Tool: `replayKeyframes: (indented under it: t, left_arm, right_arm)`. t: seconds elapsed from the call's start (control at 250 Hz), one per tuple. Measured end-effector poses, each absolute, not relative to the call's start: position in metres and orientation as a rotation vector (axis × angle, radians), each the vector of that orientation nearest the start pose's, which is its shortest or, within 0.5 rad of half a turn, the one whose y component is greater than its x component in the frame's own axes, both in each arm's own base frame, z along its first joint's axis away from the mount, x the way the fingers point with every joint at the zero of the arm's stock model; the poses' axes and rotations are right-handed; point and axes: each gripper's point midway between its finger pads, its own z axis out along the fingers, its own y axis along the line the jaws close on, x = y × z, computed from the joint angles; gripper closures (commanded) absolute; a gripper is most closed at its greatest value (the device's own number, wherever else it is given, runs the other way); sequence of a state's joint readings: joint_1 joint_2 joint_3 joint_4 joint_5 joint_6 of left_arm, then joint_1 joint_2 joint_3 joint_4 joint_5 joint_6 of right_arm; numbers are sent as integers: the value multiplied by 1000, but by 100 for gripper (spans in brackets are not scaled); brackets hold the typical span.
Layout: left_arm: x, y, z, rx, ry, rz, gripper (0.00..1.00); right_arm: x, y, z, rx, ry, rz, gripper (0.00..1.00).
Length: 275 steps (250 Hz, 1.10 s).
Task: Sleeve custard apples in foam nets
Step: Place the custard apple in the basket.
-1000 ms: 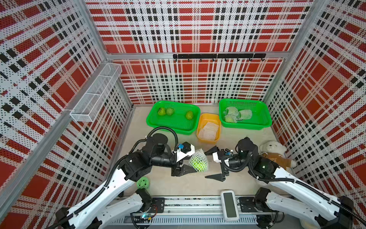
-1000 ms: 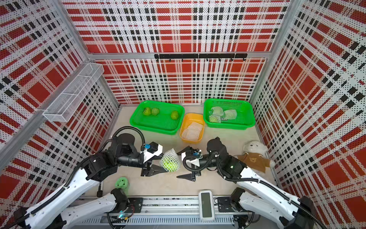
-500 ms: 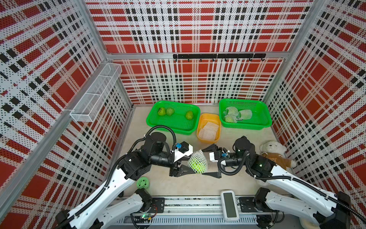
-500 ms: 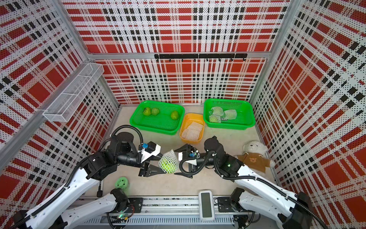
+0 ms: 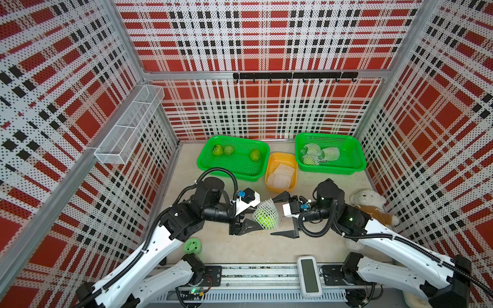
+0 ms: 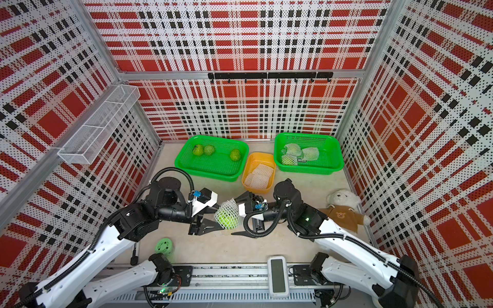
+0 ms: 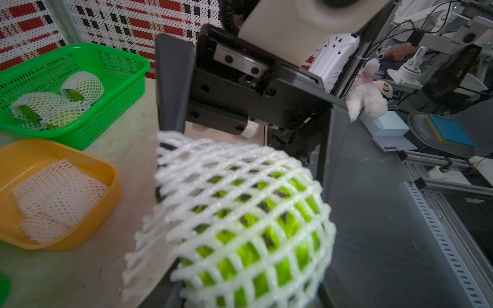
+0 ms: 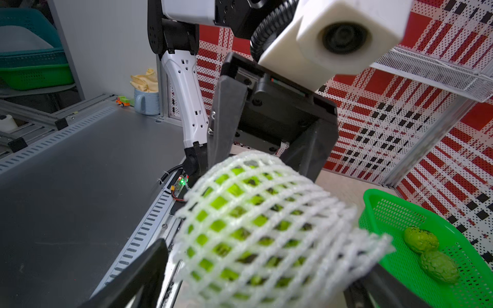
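**Left gripper grasps a netted custard apple while the right gripper stands spread around it**

The left gripper (image 5: pixel 255 216) clamps the custard apple (image 5: pixel 265 220) between its two fingers, over the middle of the surface (image 5: pixel 240 249). The foam net (image 5: pixel 269 206) covers the fruit, and its loose end tapers past it on the side toward the yellow tray (image 5: pixel 271 163). The right gripper (image 5: pixel 274 216) faces the left one with its jaws spread wide, one finger on each side of the netted fruit. Whether either finger touches the net cannot be told.

Behind both grippers, the yellow tray holds flat spare nets (image 5: pixel 281 176). The left green basket (image 5: pixel 234 166) carries three bare custard apples (image 5: pixel 228 150). The right green basket (image 5: pixel 348 160) holds three netted custard apples (image 5: pixel 330 154). A plush bear (image 5: pixel 365 198) lies beside the right arm, and a round green object with a flat top sits beside the left arm.
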<state>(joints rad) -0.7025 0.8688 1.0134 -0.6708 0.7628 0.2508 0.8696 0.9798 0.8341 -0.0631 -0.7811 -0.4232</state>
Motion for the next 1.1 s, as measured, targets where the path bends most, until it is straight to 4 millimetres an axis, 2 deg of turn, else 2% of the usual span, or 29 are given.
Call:
replayKeyframes:
  t: [0.1,0.368,0.456,0.512,0.708,0.82,0.876,0.904,0.936,0.96,0.972,0.98,1.101]
  left_arm:
    - [121,-253,312,1341,1606,-1050,59]
    - [119,-254,315,1336,1589,-1077,58]
    - [116,-254,317,1345,1573,-1095,58]
    - [115,-255,318,1347,1566,-1101,58]
    - [116,-254,320,1342,1560,-1098,56]
    - [116,-254,320,1340,1559,-1096,43]
    - [117,-254,320,1339,1560,-1094,42]
    - [117,-254,320,1337,1561,-1094,39]
    - [117,-254,320,1335,1562,-1092,27]
    - [118,-254,320,1333,1563,-1090,15]
    - [119,-254,320,1332,1563,-1088,4]
    - [119,-254,320,1331,1564,-1088,0]
    - [125,-252,318,1301,1590,-1064,1]
  right_arm:
    - [111,320,317,-1508,1034,1009,10]
    - [115,325,313,-1498,1059,991,13]
    - [118,328,310,-1492,1080,995,23]
    - [118,329,309,-1489,1088,1000,34]
    - [118,329,310,-1480,1106,1018,49]
    - [118,329,311,-1480,1106,1019,52]
    - [118,329,311,-1479,1108,1019,54]
    - [118,329,311,-1478,1110,1020,54]
    - [118,329,311,-1478,1112,1020,55]
    - [118,329,311,-1477,1114,1021,55]
    - [119,329,311,-1476,1115,1020,56]
    - [119,329,311,-1475,1117,1020,56]
    - [128,331,313,-1449,1156,1014,61]
